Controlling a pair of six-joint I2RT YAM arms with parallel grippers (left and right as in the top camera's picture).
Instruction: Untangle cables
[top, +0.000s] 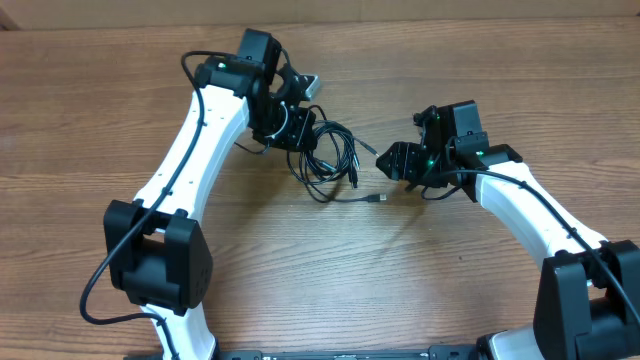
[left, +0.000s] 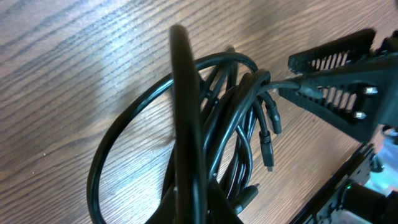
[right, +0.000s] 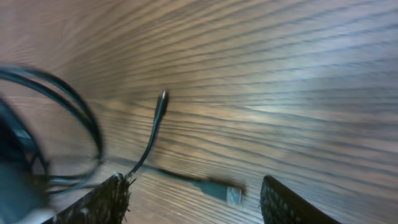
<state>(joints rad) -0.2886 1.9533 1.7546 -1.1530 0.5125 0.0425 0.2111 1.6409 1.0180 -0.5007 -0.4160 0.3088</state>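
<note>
Cables (top: 330, 155): 1 loose coil held above the wooden table (top: 100, 100), upper centre of the overhead frame, with 1 USB plug (right: 227, 193) trailing lower right.

Left gripper (top: 297, 130): jaws closed, strands between them.

Right gripper (right: 196, 200): jaws apart over the plug.

Handling: cords look light, limp and springy — take the rigid plug end, not mid-loop.

Soft glare, blurry foreground cables (left: 183, 106)

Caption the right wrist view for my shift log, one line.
Open right gripper straddles a cable's metal-tipped plug above the wooden table, black cable loops at left.
</note>
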